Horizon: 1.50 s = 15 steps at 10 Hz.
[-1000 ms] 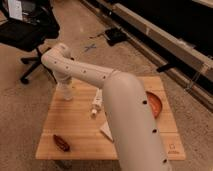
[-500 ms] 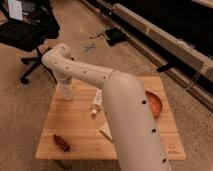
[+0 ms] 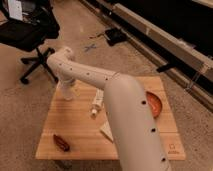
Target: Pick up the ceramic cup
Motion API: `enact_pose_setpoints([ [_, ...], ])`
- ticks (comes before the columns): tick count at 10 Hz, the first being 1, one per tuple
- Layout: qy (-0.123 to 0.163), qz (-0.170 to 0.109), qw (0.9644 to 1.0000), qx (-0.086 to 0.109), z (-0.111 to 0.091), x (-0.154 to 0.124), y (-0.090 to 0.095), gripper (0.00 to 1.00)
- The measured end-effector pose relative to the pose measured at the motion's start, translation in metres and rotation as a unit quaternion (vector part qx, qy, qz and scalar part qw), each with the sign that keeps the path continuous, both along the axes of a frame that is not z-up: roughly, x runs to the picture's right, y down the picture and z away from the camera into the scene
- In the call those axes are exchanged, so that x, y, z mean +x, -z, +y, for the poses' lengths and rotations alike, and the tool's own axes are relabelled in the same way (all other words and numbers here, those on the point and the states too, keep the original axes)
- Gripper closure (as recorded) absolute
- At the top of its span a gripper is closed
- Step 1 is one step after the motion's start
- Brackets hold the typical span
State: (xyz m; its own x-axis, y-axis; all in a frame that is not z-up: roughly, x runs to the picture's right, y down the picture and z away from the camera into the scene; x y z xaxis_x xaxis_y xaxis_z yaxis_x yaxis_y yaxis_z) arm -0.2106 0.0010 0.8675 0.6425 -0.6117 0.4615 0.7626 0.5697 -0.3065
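My white arm (image 3: 125, 115) reaches from the bottom right across the wooden table (image 3: 75, 125) to its far left corner. The gripper (image 3: 66, 90) hangs down from the wrist there, well above the tabletop. A small white shape right under the wrist, at the table's far left edge, is the gripper itself (image 3: 66, 96). The wrist covers most of it.
A wide shallow orange bowl (image 3: 155, 104) sits at the right, partly behind the arm. A small white bottle (image 3: 96, 105) lies mid-table, a pale flat piece (image 3: 106, 131) nearer the front, and a brown object (image 3: 61, 143) at the front left. A black office chair (image 3: 30, 30) stands beyond.
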Motion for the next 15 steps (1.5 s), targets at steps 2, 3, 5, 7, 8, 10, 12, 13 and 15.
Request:
enact_pose_setpoints([
  [2,-0.002,-0.003,1.0000,-0.008,0.004,0.003,-0.004,0.20],
  [3,-0.003,-0.009,0.9999,-0.014,0.006,0.002,-0.006,0.20],
  [5,0.002,-0.018,0.9995,-0.025,0.011,-0.001,-0.010,0.26],
  [7,0.006,-0.025,0.9989,-0.040,0.016,-0.002,-0.013,0.47],
  [8,0.008,-0.027,0.9987,-0.043,0.017,-0.002,-0.014,0.55],
  [10,0.013,-0.028,0.9981,-0.053,0.020,-0.002,-0.016,0.78],
  [12,0.015,-0.030,0.9978,-0.057,0.022,-0.003,-0.017,0.96],
  [13,0.016,-0.029,0.9979,-0.056,0.025,-0.001,-0.013,1.00],
  [15,0.010,-0.026,0.9983,-0.052,0.012,0.010,0.008,1.00],
])
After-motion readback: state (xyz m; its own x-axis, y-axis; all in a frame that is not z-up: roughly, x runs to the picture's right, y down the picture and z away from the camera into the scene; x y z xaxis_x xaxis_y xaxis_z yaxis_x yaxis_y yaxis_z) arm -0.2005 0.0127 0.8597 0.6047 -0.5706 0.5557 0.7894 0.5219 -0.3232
